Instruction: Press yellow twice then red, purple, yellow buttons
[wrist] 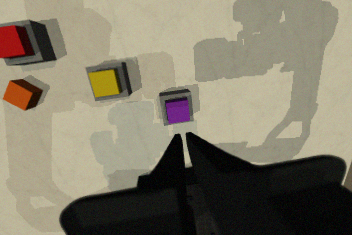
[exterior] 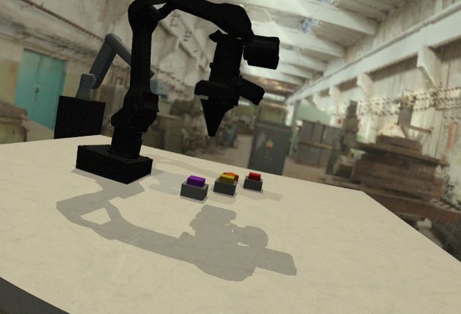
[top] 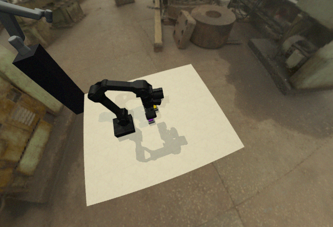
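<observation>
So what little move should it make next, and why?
Probably lower the shut gripper onto the purple button, adjusting slightly to centre it: the fingertips hang above the table near that button, which stands unpressed, while the yellow one lies off to one side.

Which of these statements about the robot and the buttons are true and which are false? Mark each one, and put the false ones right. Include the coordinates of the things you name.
1. The gripper (top: 150,118) (exterior: 211,135) (wrist: 183,138) is pressing the purple button (top: 151,120) (exterior: 196,181) (wrist: 178,110). False: its tips hang above the buttons, touching none.
2. The yellow button (top: 154,106) (exterior: 226,178) (wrist: 104,82) stands between the purple and red (exterior: 254,177) (wrist: 12,41) buttons. True.
3. The orange block (exterior: 232,175) (wrist: 21,94) is held in the gripper. False: it lies on the table (top: 188,165) (exterior: 335,266) (wrist: 150,1).
4. The gripper is shut with nothing in it. True.
5. The red button is pushed down. False: it stands up out of its housing.
</observation>
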`<state>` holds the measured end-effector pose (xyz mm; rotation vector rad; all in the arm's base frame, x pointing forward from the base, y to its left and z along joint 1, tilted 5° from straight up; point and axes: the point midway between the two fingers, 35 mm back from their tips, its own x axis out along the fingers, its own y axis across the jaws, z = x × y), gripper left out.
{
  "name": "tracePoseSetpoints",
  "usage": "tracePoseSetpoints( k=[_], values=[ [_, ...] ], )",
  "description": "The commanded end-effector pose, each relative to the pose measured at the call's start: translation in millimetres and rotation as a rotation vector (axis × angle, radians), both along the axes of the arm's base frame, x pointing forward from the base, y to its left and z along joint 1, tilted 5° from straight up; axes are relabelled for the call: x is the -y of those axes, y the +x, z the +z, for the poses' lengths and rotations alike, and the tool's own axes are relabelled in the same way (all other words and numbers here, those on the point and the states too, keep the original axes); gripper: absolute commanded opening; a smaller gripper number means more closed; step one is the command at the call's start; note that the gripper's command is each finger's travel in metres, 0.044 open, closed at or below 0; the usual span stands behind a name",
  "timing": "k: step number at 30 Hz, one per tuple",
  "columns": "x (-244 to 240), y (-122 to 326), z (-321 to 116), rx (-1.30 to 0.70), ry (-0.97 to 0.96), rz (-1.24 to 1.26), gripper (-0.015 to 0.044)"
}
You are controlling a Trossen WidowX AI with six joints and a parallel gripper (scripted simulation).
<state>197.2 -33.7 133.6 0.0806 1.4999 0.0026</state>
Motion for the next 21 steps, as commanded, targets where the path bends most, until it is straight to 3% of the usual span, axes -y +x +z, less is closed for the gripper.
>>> tracePoseSetpoints(
  k=[1, 4, 9, 21],
  values=[
    [5.6, -13.2, -5.6, 0.001, 0.006, 0.017, 0.002],
    [5.4, -11.6, -13.6, 0.002, 0.006, 0.017, 0.002],
    [2.1, -8.6, -65.1, 0.002, 0.006, 0.017, 0.002],
    [1.3, -7.3, -79.2, 0.002, 0.006, 0.017, 0.002]
  ],
)
